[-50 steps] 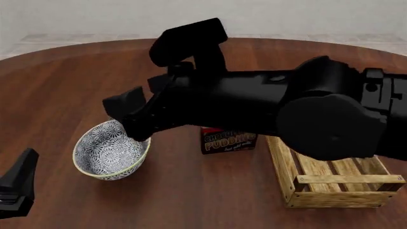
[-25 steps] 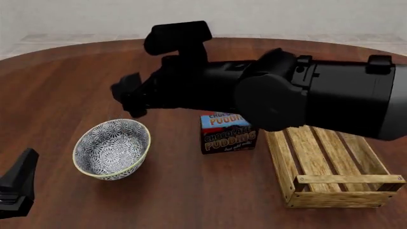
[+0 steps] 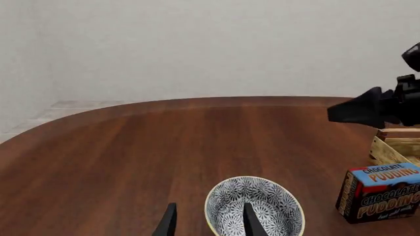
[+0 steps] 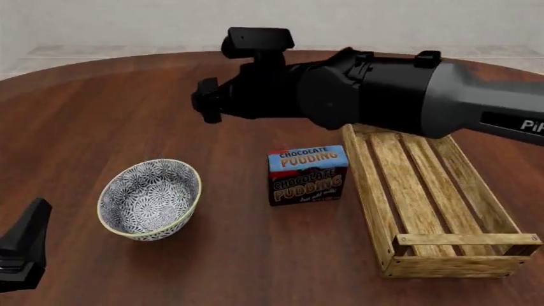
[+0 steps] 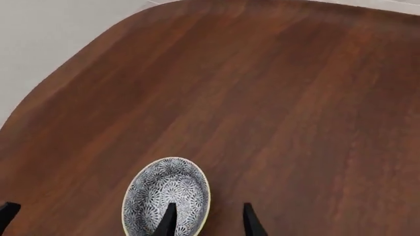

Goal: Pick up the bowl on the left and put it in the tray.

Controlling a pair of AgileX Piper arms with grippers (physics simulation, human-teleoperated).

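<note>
Item 1. My left gripper (image 4: 24, 245): matte black, wedge-shaped, at the table's near left corner, only partly inside the front view. The left wrist view showed its two thin pointed fingers (image 3: 169, 221) spread apart with nothing between them, released.

Item 2. The bowl (image 4: 150, 199): round, deep, glazed ceramic, white with a dense blue-grey floral print inside and out, cream rim. It stood upright on the table's left half, toward the near edge, touched by neither gripper and well apart from the tray.

Item 3. The table (image 4: 102, 108): dark reddish wood with a smooth lengthwise grain and a curved far edge.

Item 4. My right gripper (image 4: 206, 104): black and blocky, reaching leftward from the right side, hanging above the table beyond the bowl toward the far edge. The right wrist view showed its fingers (image 5: 169, 219) parted and holding nothing, released.

Item 5. The pudding box (image 4: 307, 175): a small upright carton, blue top band over brown, printed "CHOCOLATE PUDDING", at mid-table between the bowl and the tray, just beside the tray's left wall.

Item 6. The tray (image 4: 374, 210): a long rectangular crate of pale rough wood with a slatted floor, low rails and square corner posts, lying on the table's right half and running from the near edge toward the far one. Nothing lay in it.
</note>
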